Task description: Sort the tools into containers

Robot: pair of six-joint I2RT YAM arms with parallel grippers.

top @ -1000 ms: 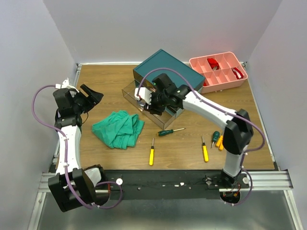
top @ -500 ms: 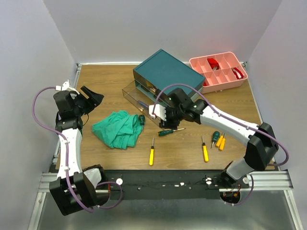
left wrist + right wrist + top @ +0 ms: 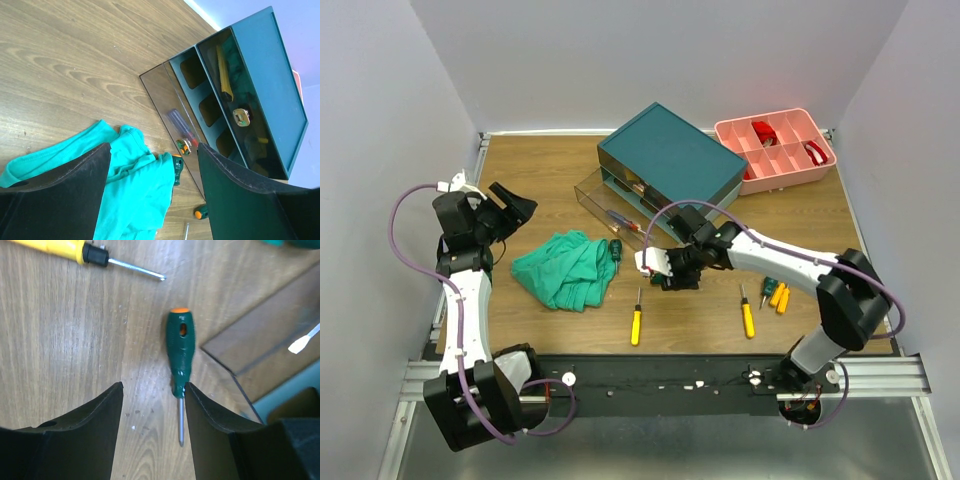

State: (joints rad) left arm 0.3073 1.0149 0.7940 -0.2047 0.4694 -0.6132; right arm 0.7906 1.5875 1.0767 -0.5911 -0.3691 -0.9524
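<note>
The dark teal box (image 3: 670,155) sits toward twelve o'clock on the table. Its lower clear drawer (image 3: 605,200) is pulled out toward eight o'clock, and a red-and-blue screwdriver (image 3: 178,129) lies inside. A green screwdriver (image 3: 180,352) with an orange cap lies flat on the wood at six o'clock from the box. Further toward six lies a yellow screwdriver (image 3: 635,320), shaft pointing to twelve. A second yellow screwdriver (image 3: 747,318) lies at its three o'clock. A green and orange pair (image 3: 775,292) lies just beyond.
</note>
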